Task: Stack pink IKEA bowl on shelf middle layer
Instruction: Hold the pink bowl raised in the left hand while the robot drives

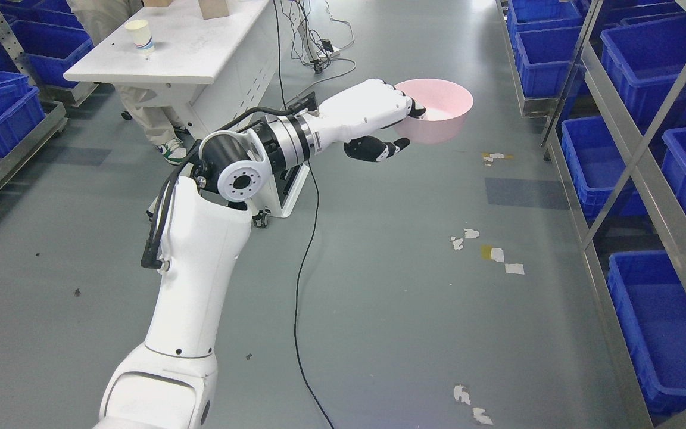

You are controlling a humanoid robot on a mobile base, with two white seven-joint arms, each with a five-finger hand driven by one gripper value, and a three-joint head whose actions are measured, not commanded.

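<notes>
Left robot hand [386,119] pinching the near rim of a round pink plastic bowl [441,113], held above grey floor [408,286].

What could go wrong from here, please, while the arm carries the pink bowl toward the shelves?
1. The left hand pinches the pink bowl only at its near rim, over bare floor, so it may tip or slip out and drop.
2. The shelf frame at the right has slanted metal struts in front of its blue bins; the bowl could knock one going in.
</notes>
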